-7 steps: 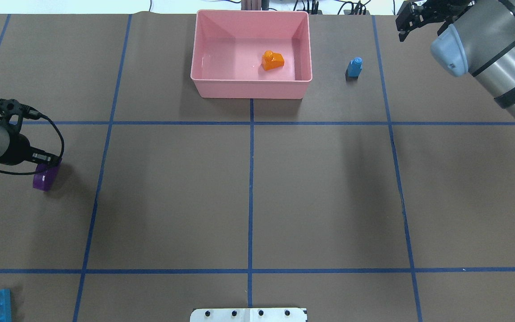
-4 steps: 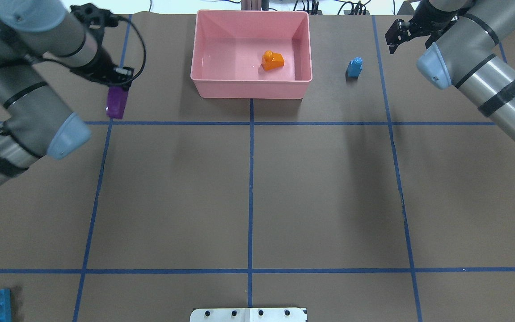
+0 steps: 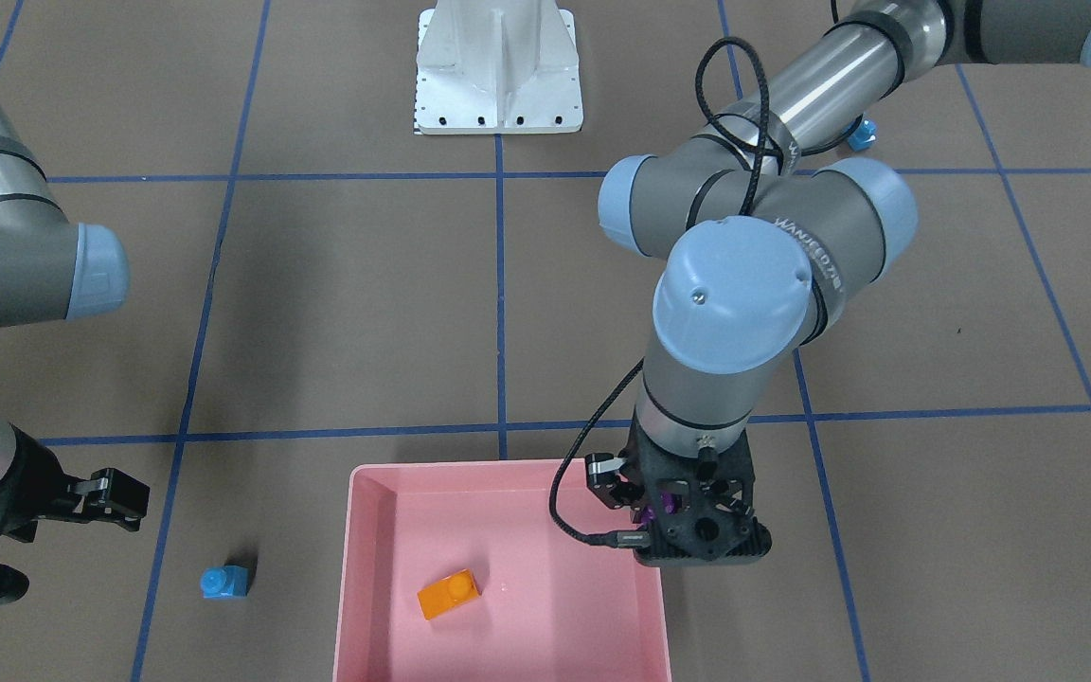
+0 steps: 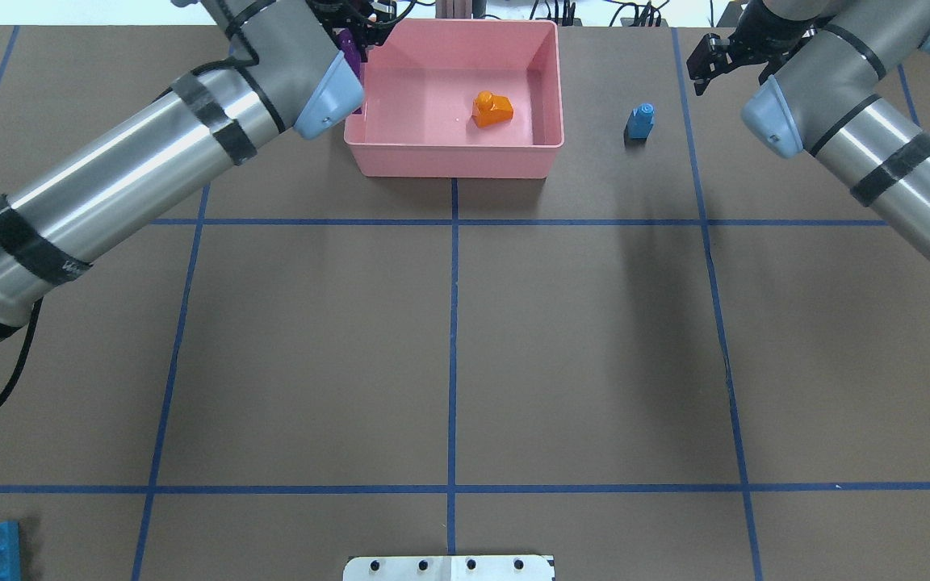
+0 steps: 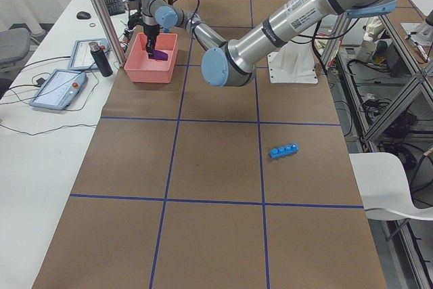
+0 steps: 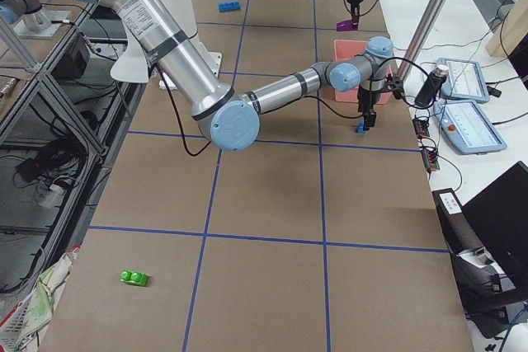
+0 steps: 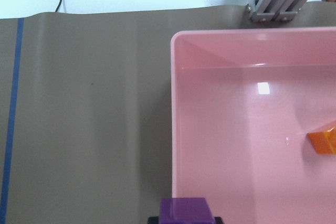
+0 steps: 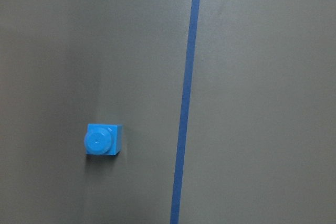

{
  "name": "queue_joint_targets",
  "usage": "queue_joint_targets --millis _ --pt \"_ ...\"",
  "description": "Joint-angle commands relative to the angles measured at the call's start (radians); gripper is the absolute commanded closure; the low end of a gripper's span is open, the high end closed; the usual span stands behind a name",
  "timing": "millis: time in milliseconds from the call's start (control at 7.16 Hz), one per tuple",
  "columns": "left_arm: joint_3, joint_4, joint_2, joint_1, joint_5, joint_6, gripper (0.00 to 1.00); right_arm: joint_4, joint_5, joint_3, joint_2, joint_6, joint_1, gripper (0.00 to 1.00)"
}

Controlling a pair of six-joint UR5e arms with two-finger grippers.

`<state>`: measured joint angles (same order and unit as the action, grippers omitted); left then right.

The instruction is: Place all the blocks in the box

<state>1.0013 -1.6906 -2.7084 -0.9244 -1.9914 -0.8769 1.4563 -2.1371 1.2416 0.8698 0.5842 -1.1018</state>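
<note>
Left gripper (image 3: 659, 516), holding the purple block (image 7: 186, 212): swung from the counter's left edge, far and rightward. It is now over the left rim of the pink box (image 4: 453, 161). Right gripper (image 4: 711, 60) still hovers near the small blue block (image 4: 639, 121).

Inside the box (image 4: 453, 161), floor lies open left of the orange block (image 4: 492, 109); the left gripper (image 3: 669, 511), holding the purple block (image 7: 186, 211), crowds its left wall.

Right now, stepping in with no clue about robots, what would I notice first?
The pink box stands at the far edge of the table, with an orange block lying inside. The left pincer holds a purple block over the box's side wall, while the right pincer hangs open near a small blue block.
</note>
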Motion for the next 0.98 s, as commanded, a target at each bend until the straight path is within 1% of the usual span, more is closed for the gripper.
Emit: queue_joint_targets --millis 0,140,279,419,559,838 --pt "-0.279 -0.191 -0.139 0.001 0.006 -0.112 1.0 -0.002 0.002 -0.046 -0.037 0.003 0.005 0.0" --pt "-0.349 -0.245 -0.175 0.002 0.009 -0.15 0.93 -0.017 0.008 -0.054 -0.037 0.003 0.005 0.0" --pt "-0.352 -0.257 -0.174 0.021 0.017 -0.142 0.02 -0.045 0.011 -0.086 -0.046 0.003 0.008 0.0" --pt "-0.351 -0.258 -0.175 0.03 0.026 -0.142 0.0 -0.065 0.014 -0.127 -0.063 0.003 0.013 0.0" --pt "-0.345 -0.258 -0.175 0.038 0.025 -0.142 0.0 -0.117 0.034 -0.16 -0.064 0.005 0.02 0.0" --pt "-0.339 -0.258 -0.174 0.047 0.026 -0.142 0.0 -0.189 0.065 -0.267 -0.141 0.127 0.071 0.0"
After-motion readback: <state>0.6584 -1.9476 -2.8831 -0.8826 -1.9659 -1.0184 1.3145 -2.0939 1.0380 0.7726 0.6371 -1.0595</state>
